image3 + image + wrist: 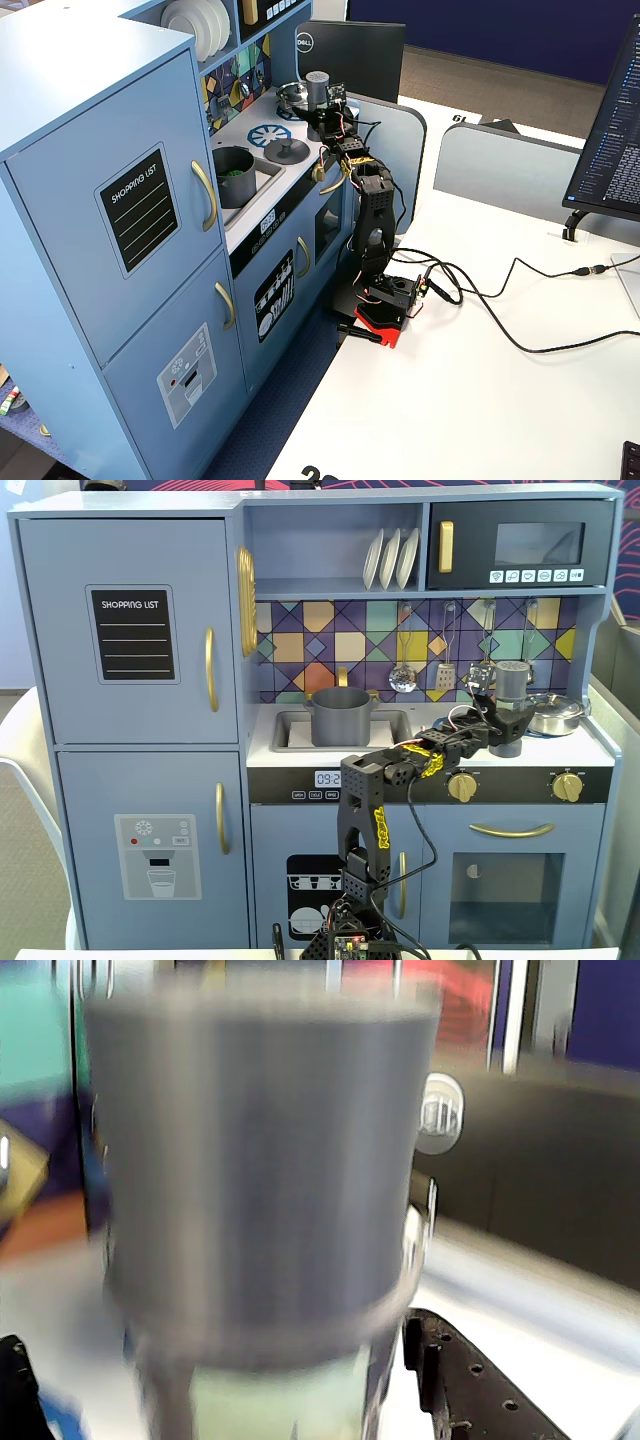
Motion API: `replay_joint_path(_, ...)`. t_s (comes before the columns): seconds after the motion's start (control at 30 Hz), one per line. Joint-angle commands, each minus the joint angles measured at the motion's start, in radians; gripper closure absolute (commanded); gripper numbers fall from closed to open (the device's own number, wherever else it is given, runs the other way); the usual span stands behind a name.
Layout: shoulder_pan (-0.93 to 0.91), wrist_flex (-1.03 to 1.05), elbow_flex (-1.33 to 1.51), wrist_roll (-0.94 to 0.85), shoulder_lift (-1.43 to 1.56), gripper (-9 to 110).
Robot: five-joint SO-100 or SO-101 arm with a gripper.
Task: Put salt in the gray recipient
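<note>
The salt shaker (512, 679) stands at the right of the toy kitchen counter, gray cap up, beside the steel pan. In the wrist view it (265, 1160) fills the frame, blurred, with its pale green label at the bottom. My gripper (508, 730) reaches around its lower part and is open. The right finger (470, 1385) lies close against the shaker, and the left finger (15, 1390) stands apart from it. The gray pot (342, 715) sits in the sink at the left, well away from the gripper. It also shows in the other fixed view (235, 172), with something green inside.
A shiny steel pan (555, 712) sits right of the shaker. A flat gray lid (285, 150) lies on the stove between sink and shaker. Utensils (404, 675) hang on the back wall above the counter. The arm's base (385, 300) stands on the white table, with cables to its right.
</note>
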State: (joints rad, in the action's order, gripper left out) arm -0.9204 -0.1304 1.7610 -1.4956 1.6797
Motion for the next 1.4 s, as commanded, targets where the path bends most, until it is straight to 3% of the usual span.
replay_joint_path(0.0,-0.041,0.202,0.051,-0.028,0.273,54)
replay_joint_path(0.2,0.041,1.080,0.129,-0.126,0.848,101)
replay_joint_path(0.3,0.245,1.427,0.138,-0.086,0.992,101)
replay_joint_path(0.37,0.433,1.540,0.227,-0.038,1.066,101)
replay_joint_path(0.53,0.787,1.482,0.630,0.018,1.206,101)
replay_joint_path(0.73,0.943,1.258,1.144,0.072,1.365,101)
replay_joint_path(1.0,0.988,1.371,1.355,0.115,1.525,101)
replay_joint_path(1.13,0.959,1.457,1.355,-0.055,1.539,98)
replay_joint_path(1.37,0.868,1.457,1.355,-0.048,1.540,96)
